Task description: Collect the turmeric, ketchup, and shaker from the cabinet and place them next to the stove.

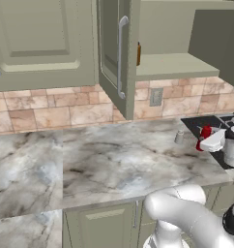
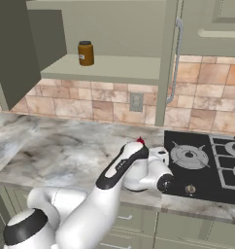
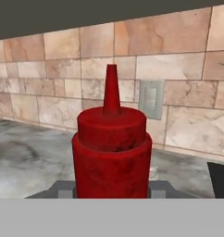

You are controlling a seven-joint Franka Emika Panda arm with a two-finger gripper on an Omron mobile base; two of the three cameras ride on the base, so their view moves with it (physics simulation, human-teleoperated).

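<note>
My gripper (image 1: 209, 141) is shut on the ketchup (image 1: 205, 135), a bright red bottle held upright low over the counter at the left edge of the black stove (image 1: 212, 123). In the hand view the ketchup (image 3: 111, 152) stands right in front of the camera, its pointed cap up. The white hand hides most of the ketchup (image 2: 140, 141) in the right base view, beside the stove (image 2: 202, 160). The pale grey shaker (image 1: 179, 137) stands on the counter just left of it. The orange-brown turmeric (image 2: 85, 52) sits on the shelf of the open cabinet (image 2: 114, 69).
The cabinet door (image 1: 115, 48) hangs open over the counter with its long silver handle (image 1: 121, 55). A wall outlet (image 3: 151, 99) sits in the tiled backsplash behind the bottle. Marble counter (image 1: 90, 164) stretches left. Burner grates (image 2: 190, 156) lie to the right.
</note>
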